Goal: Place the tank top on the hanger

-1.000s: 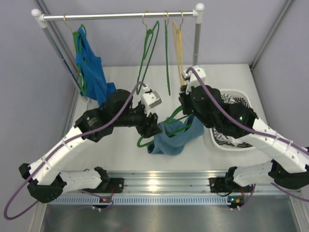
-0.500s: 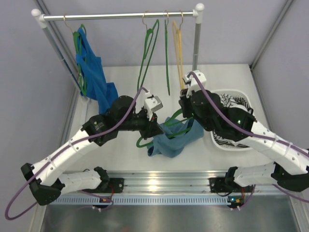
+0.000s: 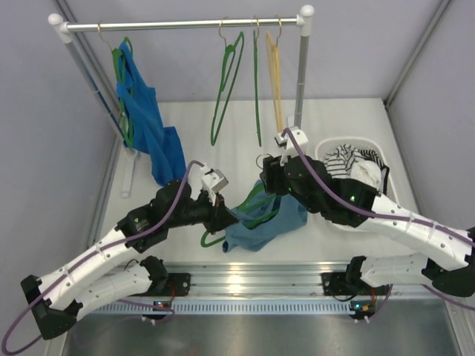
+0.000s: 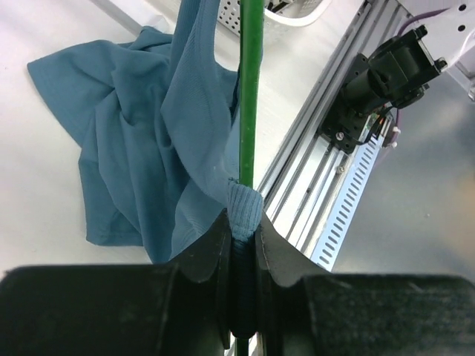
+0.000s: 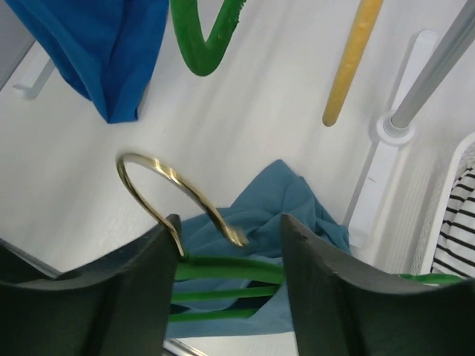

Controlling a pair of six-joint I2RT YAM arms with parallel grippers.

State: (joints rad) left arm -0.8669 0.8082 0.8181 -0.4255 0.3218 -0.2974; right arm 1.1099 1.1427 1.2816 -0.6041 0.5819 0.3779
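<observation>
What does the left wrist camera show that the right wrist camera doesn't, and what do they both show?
Only the left wrist view shows the left gripper shut on a strap of the soft teal-blue tank top and the bar of the thin dark-green hanger, plus the slotted metal rail. Only the right wrist view shows the hanger's brass-coloured hook between the open fingers of the right gripper, the royal-blue garment, the yellow hanger tip and the striped black-and-white cloth. Both show the tank top crumpled on the white table with the green hanger.
</observation>
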